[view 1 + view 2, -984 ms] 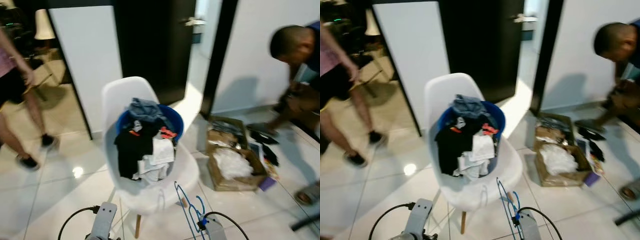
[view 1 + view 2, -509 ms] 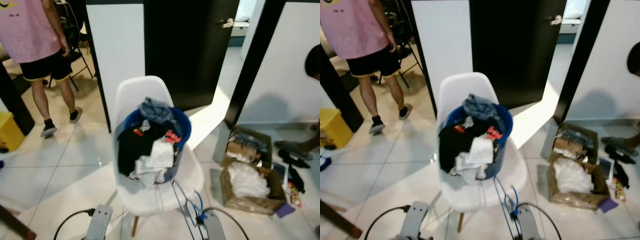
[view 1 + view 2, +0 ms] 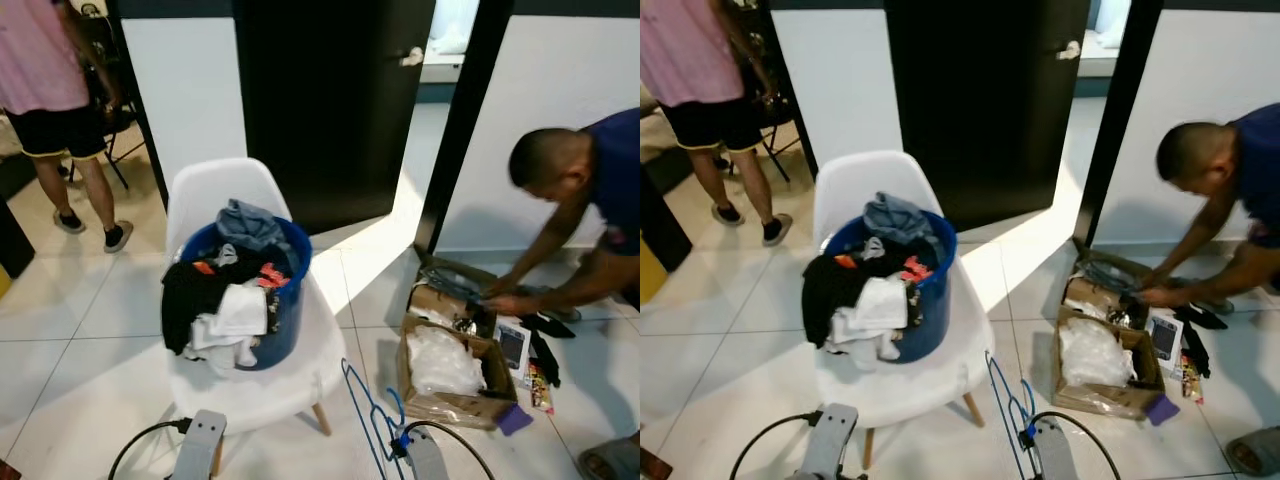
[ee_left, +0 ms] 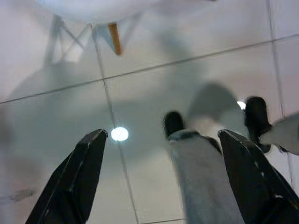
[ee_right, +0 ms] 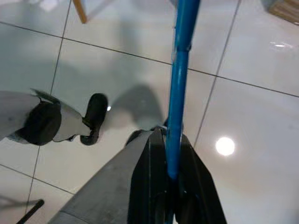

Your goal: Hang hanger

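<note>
both silver arms low at the bottom edge of the head views, cables looping off the wrists. left claw [image 4: 161, 175] pointed at the floor, black fingers [image 4: 74, 179] spread wide apart. right claw [image 5: 166, 175] at lower right of centre, fingers pinched tight on a blue hanger [image 5: 180, 74].

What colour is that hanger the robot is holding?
Blue. The hanger shows best in the right wrist view, clamped in the right gripper.
</note>
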`<state>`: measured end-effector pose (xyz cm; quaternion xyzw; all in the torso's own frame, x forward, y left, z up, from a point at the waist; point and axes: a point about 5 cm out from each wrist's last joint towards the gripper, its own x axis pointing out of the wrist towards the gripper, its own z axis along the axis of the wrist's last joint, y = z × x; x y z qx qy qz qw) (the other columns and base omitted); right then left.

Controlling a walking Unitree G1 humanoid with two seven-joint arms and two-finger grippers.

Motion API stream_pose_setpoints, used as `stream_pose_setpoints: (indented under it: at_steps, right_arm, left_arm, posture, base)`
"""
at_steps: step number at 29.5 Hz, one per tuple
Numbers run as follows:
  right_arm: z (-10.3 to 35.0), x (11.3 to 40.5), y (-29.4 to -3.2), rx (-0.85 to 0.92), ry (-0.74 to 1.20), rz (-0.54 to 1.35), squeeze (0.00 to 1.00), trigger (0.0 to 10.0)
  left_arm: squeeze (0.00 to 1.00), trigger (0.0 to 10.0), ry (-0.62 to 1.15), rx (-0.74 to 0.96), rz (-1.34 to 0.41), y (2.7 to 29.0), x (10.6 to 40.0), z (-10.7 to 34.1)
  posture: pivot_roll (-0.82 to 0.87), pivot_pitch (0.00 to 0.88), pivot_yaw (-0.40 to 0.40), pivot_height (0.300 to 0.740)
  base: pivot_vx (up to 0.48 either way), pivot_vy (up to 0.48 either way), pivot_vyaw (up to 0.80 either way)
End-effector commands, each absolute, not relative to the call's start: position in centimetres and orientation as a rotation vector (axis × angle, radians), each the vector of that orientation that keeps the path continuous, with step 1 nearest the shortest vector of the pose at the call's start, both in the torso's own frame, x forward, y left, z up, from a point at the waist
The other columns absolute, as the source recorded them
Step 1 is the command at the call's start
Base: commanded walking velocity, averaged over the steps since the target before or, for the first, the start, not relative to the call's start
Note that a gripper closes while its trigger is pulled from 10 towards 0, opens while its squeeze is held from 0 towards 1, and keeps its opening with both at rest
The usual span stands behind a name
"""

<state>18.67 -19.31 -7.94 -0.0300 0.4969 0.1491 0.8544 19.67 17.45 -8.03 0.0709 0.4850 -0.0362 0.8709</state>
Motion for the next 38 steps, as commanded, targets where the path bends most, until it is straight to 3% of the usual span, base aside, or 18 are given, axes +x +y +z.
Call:
stream_pose_setpoints:
  at_steps: [1, 9, 16, 20, 26, 38]
  right_arm:
    - [-7.9, 18.8, -18.9, -0.056, 1.037, 0.323, 0.00, 10.0]
    - [-7.9, 18.8, -18.9, -0.055, 1.037, 0.326, 0.00, 10.0]
    - [-7.9, 18.8, -18.9, -0.056, 1.035, 0.327, 0.00, 10.0]
    - [-7.9, 18.8, -18.9, -0.059, 1.038, 0.332, 0.00, 10.0]
    - [-7.9, 18.8, -18.9, -0.065, 1.039, 0.331, 0.00, 10.0]
    - [-7.9, 18.8, -19.0, -0.072, 1.040, 0.336, 0.00, 10.0]
  left_arm:
    - [0.00, 10.0, 0.972, 0.171, -0.034, 18.4, 20.5, -7.5]
    - [0.00, 10.0, 0.959, 0.185, 0.088, 19.9, 20.8, -7.1]
    - [0.00, 10.0, 0.983, 0.185, 0.052, 19.9, 20.4, -7.3]
    - [0.00, 10.0, 1.049, 0.191, -0.097, 18.6, 18.8, -8.3]
    - [0.00, 10.0, 1.117, 0.256, -0.104, 19.3, 17.4, -8.9]
    - [0.00, 10.0, 1.109, 0.267, -0.122, 19.0, 17.8, -8.8]
  posture:
    - [-0.01, 0.000, 0.022, 0.740]
    - [-0.01, 0.000, 0.020, 0.740]
    - [-0.01, 0.000, 0.021, 0.740]
    - [-0.01, 0.000, 0.017, 0.740]
    - [-0.01, 0.000, 0.018, 0.740]
    - [-0.01, 0.000, 0.018, 0.740]
  base:
    - [0.000, 0.000, 0.00]
    - [0.000, 0.000, 0.00]
    - [0.000, 0.000, 0.00]
    - [0.000, 0.000, 0.00]
    - [0.000, 0.000, 0.00]
    - [0.000, 0.000, 0.00]
